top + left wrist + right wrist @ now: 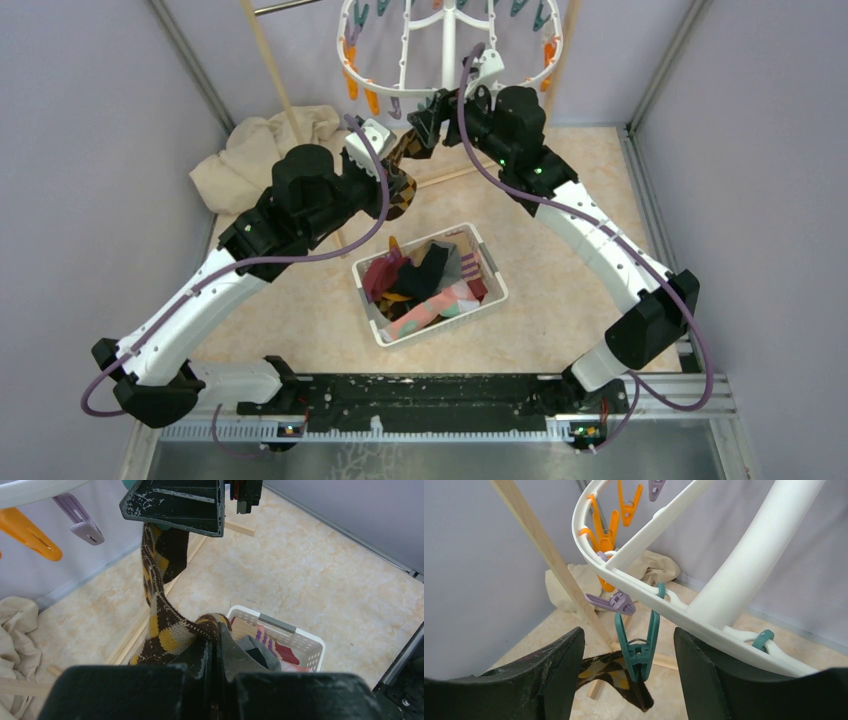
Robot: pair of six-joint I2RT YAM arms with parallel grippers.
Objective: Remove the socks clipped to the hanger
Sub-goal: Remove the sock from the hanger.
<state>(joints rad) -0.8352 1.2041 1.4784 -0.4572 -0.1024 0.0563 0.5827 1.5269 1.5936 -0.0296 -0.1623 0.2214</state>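
A brown-yellow argyle sock (160, 625) hangs from a teal peg (639, 647) on the white oval hanger (734, 580). My left gripper (216, 645) is shut on the sock's lower end, below the hanger and above the floor. In the top view the left gripper (398, 168) holds the sock (402, 192) taut under the hanger (450, 40). My right gripper (629, 665) is open, one finger on each side of the teal peg, not touching it. The peg still pinches the sock's top edge (616, 672). Several other socks lie in the white basket (488, 262).
Orange (30, 535) and purple (80, 525) pegs hang empty on the frame. A wooden pole (549, 555) slants behind the hanger. A beige cloth (260, 150) lies at the back left. Grey walls close in both sides.
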